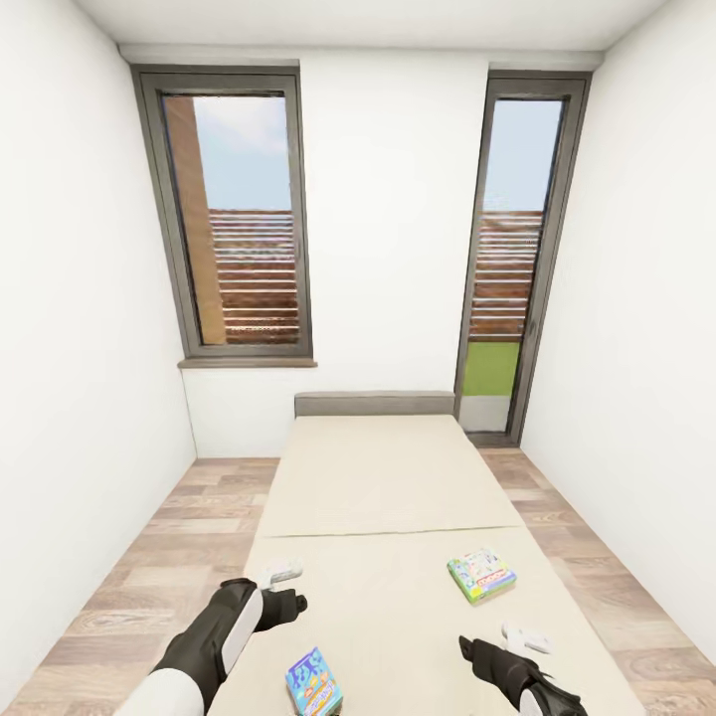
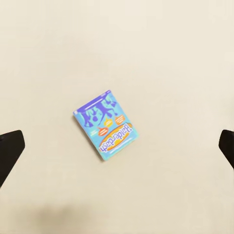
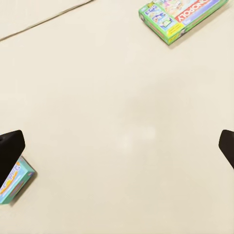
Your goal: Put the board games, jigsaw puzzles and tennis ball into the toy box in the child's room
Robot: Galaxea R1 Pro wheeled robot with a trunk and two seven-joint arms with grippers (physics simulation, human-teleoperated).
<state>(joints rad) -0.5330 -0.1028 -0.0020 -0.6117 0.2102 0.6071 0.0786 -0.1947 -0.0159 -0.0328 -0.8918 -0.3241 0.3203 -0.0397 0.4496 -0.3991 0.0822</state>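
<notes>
Two board games lie flat on the beige bed (image 1: 388,477). The blue box (image 1: 313,684) is at the bed's near end; in the left wrist view this blue box (image 2: 106,125) lies on the sheet below the dark fingertips (image 2: 9,151), which are wide apart. My left gripper (image 1: 281,573) hovers open above and left of it. The green box (image 1: 481,575) lies to the right. My right gripper (image 1: 527,637) is open, just near of the green box. The right wrist view has the green box (image 3: 183,14) at one corner and the blue box (image 3: 14,181) at the other.
A grey headboard (image 1: 373,403) stands against the far white wall between two tall windows (image 1: 239,219). Wooden floor (image 1: 169,557) runs along both sides of the bed, with white walls close on either side. A fold line (image 1: 388,532) crosses the bedcover.
</notes>
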